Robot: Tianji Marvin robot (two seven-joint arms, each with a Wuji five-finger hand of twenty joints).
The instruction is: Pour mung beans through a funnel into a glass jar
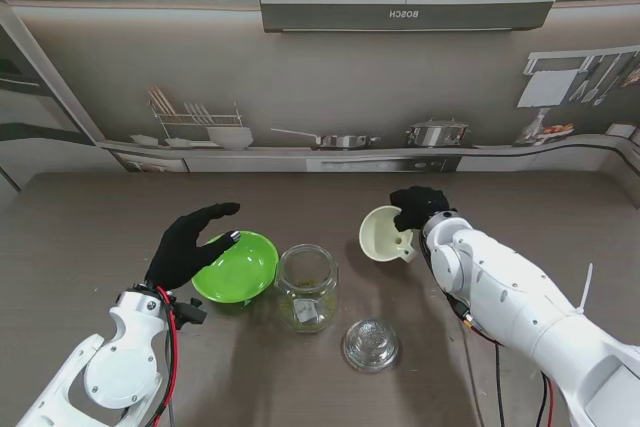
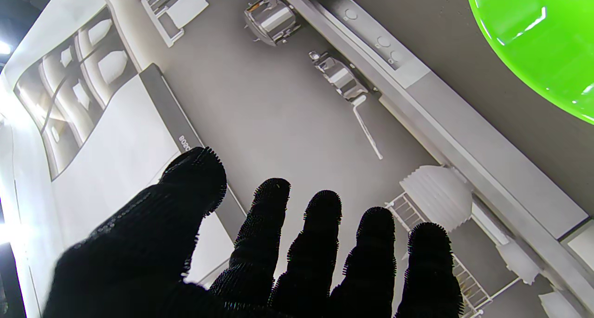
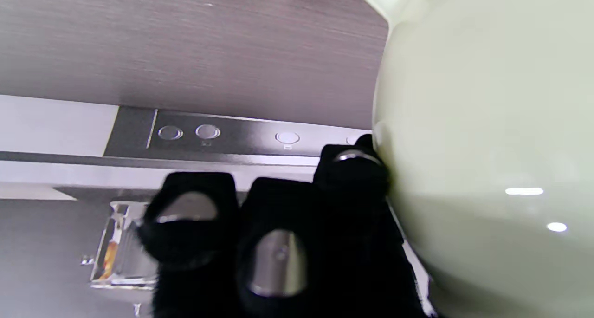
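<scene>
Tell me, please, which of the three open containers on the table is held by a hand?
The cream funnel: the right hand grips it, tipped on its side. The green bowl only sits beside the open left hand, and the glass jar stands untouched.

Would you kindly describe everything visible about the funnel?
The funnel is cream-white, glossy, plastic-looking, with a wide round bowl and a short spout. It is tipped on its side, its mouth facing the robot's left, right of the glass jar and apart from it. The right hand grips its far rim; whether it touches the table is unclear.
</scene>
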